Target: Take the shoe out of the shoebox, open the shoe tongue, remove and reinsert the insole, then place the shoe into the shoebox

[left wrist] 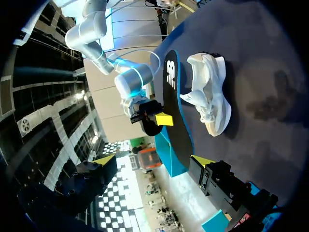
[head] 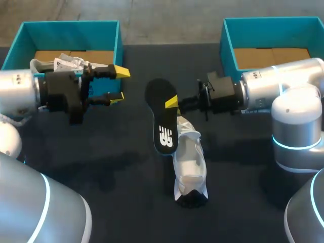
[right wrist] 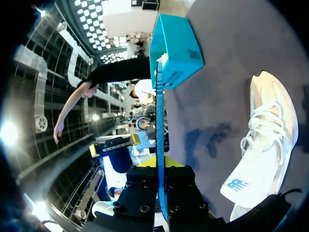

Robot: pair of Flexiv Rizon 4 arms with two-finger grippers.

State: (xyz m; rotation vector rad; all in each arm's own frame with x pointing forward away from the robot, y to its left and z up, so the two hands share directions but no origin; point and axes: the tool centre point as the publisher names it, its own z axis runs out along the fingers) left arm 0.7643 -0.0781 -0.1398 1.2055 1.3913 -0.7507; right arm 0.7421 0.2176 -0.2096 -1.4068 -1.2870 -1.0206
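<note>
My right gripper point(head: 172, 103) is shut on a black insole point(head: 163, 120) and holds it above the table's middle. In the right wrist view the insole point(right wrist: 159, 145) stands edge-on between the yellow tips of the right gripper point(right wrist: 158, 165). The white shoe point(head: 190, 162) lies on the dark table just below the insole, also seen as the shoe point(left wrist: 210, 92) and the shoe point(right wrist: 263, 145). My left gripper point(head: 119, 84) hangs open and empty, left of the insole, in front of the left teal shoebox point(head: 117, 38). From the left wrist the insole point(left wrist: 171, 106) is ahead of the left gripper point(left wrist: 153, 161).
The left shoebox holds another white shoe point(head: 66, 63) on its cardboard floor. A second teal shoebox point(head: 228, 43) with a bare cardboard floor stands at the back right, behind my right arm. The dark table point(head: 116, 167) stretches in front of both arms.
</note>
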